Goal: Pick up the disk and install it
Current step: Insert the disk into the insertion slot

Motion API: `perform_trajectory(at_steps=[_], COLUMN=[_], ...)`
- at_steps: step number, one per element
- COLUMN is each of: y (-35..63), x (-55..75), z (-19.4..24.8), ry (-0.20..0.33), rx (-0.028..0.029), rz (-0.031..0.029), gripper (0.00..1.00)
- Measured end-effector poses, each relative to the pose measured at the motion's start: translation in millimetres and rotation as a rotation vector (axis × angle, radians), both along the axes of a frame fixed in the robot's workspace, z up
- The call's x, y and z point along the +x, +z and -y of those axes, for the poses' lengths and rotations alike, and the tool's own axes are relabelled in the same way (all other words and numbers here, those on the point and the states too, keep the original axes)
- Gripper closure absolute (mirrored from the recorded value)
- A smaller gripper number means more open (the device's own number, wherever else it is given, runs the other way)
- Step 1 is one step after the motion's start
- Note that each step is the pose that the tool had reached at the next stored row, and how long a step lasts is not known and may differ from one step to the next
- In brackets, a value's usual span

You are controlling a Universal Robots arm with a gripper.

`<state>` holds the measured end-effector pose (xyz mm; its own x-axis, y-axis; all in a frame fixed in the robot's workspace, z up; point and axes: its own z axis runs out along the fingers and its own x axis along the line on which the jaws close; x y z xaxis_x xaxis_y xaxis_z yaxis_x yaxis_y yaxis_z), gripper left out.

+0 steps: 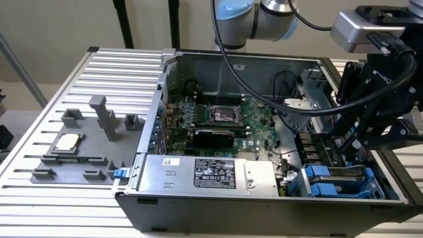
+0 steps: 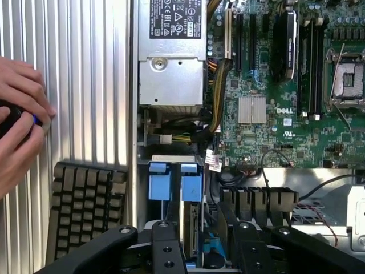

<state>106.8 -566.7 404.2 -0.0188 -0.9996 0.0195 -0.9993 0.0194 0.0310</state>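
The disk [image 1: 327, 187] sits in the lower right of the exterior view. It stands on edge in the drive bay at the front corner of the open computer case [image 1: 264, 214], just beside the power supply [image 1: 205, 173] and below the motherboard [image 1: 218, 116]. A second blue frame lies close against it in the next slot. In the wrist view the two blue pull tabs stand side by side, with the grey edge of the drive running back from one of them toward the gripper [image 2: 205, 242]. The gripper hangs over that bay with its black fingers [image 2: 165, 248] spread either side of the drive's edge. A gap shows on one side, so the jaws look partly open and not clamped on anything, though I cannot tell whether one pad brushes the frame. By its look the disk is dense for its size and quite stiff, a metal body that will not bend. The plastic frame round it probably gives a little and is smooth enough to slip under a light squeeze. It likely dislikes knocks and twisting, above all at the connector end. The safest hold seems to be across the two long sides of the blue frame, near the middle, keeping off the label face and the tabs. A person's hands [image 2: 20, 123] rest on the ribbed table [image 1: 119, 64] near a keyboard [image 2: 85, 205], well apart from the bay.
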Motion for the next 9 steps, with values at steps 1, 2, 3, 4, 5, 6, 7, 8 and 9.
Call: perform_trajectory(at_steps=[1, 2, 3, 4, 5, 6, 7, 8, 9], y=[-0.2, -0.3, -0.3, -0.3, -0.3, -0.3, -0.3, -0.4, -0.3], x=[1.0, 2.1, 3.7, 5.4, 7.0, 8.2, 9.0, 9.3, 9.3], z=[-0.3, -0.8, -1.2, -1.6, -2.0, -2.3, -2.4, -2.5, -2.4], ry=[0.0, 0.0, 0.0, 0.0, 0.0, 0.0, 0.0, 0.0, 0.0], rx=[0.0, 0.0, -0.0001, -0.0002, -0.0001, -0.0003, -0.0002, -0.0001, -0.0002], rz=[0.0, 0.0, 0.0001, 0.0001, 0.0001, 0.0001, 0.0001, -0.0001, -0.0005], gripper=[0.6, 0.6, 0.6, 0.6, 0.6, 0.6, 0.6, 0.62, 0.68])
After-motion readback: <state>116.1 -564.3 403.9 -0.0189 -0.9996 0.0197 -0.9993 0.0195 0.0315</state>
